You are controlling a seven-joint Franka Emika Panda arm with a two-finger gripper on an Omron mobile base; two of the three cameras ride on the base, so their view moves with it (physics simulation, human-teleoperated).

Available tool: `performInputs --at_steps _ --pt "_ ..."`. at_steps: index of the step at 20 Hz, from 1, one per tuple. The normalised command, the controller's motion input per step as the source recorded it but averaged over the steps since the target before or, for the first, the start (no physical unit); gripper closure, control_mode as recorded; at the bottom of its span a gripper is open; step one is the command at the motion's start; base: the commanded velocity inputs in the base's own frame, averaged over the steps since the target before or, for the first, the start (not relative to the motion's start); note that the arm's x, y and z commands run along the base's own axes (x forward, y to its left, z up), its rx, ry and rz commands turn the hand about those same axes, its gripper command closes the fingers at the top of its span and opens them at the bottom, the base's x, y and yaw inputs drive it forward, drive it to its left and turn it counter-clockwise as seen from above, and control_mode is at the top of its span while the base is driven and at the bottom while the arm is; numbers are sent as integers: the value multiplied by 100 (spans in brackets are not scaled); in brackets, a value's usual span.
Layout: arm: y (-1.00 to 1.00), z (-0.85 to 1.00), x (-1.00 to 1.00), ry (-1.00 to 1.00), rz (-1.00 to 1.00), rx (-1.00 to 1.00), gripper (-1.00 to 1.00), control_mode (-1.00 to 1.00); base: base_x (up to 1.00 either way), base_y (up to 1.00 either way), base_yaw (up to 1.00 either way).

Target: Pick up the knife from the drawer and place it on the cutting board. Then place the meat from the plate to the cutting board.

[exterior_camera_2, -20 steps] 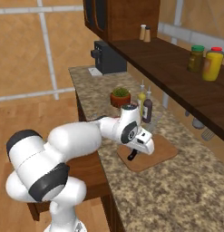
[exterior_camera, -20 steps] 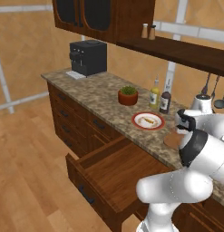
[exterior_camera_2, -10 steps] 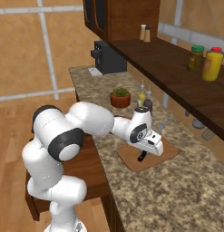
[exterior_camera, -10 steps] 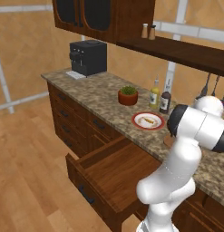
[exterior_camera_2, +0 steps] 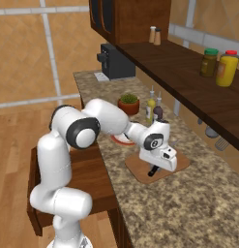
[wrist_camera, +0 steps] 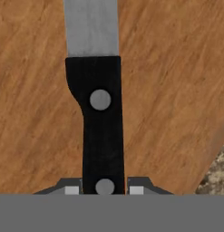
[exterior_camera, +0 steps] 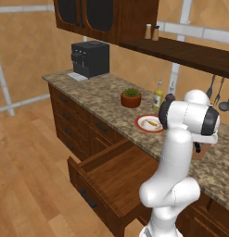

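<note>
knife down over the board, release about to come

compared with a second ago, i have lowered the wrist towards the board, and the hand now sits low over the cutting board (exterior_camera_2: 175,164). the elbow has folded up tall in the left base view. the base has not driven; the desk (exterior_camera: 99,95) and the open drawer (exterior_camera: 113,178) sit where they were.

in the hand view the knife (wrist_camera: 97,108) fills the middle, black handle running up to the grey blade, with board grain behind it. to me that puts the first half of the job nearly done: the knife is out of the drawer and over the board, though i cannot tell whether it rests on the wood yet.

the fingers (wrist_camera: 72,188) stand narrow, one on each side of the handle's butt, seemingly clamped on it. the meat (exterior_camera: 151,123) lies on the plate (exterior_camera: 140,124), untouched.
</note>
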Motion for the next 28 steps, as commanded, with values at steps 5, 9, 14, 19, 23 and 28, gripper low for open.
performInputs --at_steps 5,9,14,19,23,28 --pt "-5 8 -17 -6 0 2 -100 -100 0 0 0" --pt "33 89 -42 -25 0 0 -100 -100 0 0 0" --pt "91 56 -3 -12 1 -4 -100 -100 0 0 0" --pt "99 29 37 0 7 -7 -100 -100 0 0 0" --pt "53 21 93 0 8 -5 -100 -100 0 0 0" --pt "25 4 87 0 10 -1 -100 -100 0 0 0"
